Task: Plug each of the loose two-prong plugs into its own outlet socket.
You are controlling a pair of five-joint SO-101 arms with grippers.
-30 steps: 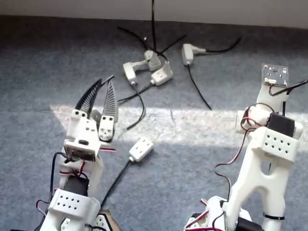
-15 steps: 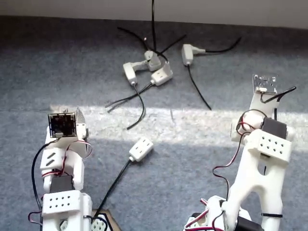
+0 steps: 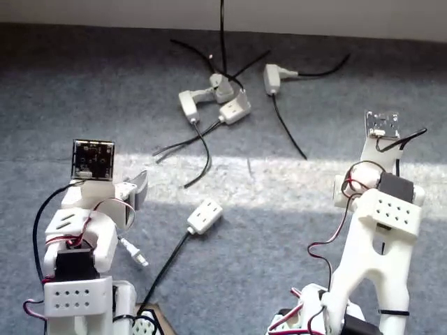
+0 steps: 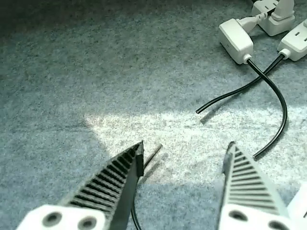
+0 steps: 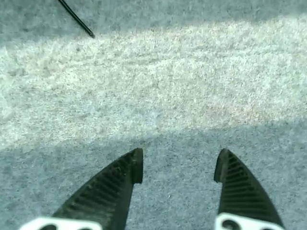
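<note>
Two-prong plug (image 4: 236, 40), white and blocky with a black cord (image 4: 285, 111) trailing from it, looks light and hard-shelled. It should not crush, but the smooth casing may slip and the springy cord will likely drag and twist it. I would take it across the flat sides of the body, leaving the prongs free.

The left claw (image 4: 184, 155) is spread wide and holds nothing, hanging above grey carpet (image 4: 72, 72). The plug lies behind it, off toward its pale finger, beside the left arm. An outlet socket (image 3: 204, 216) lies just past that same finger.

The right claw (image 5: 177, 167) is likewise spread and empty over carpet, with a cord end (image 5: 76, 19) ahead. Another plug (image 3: 271, 78) sits well ahead of it.
</note>
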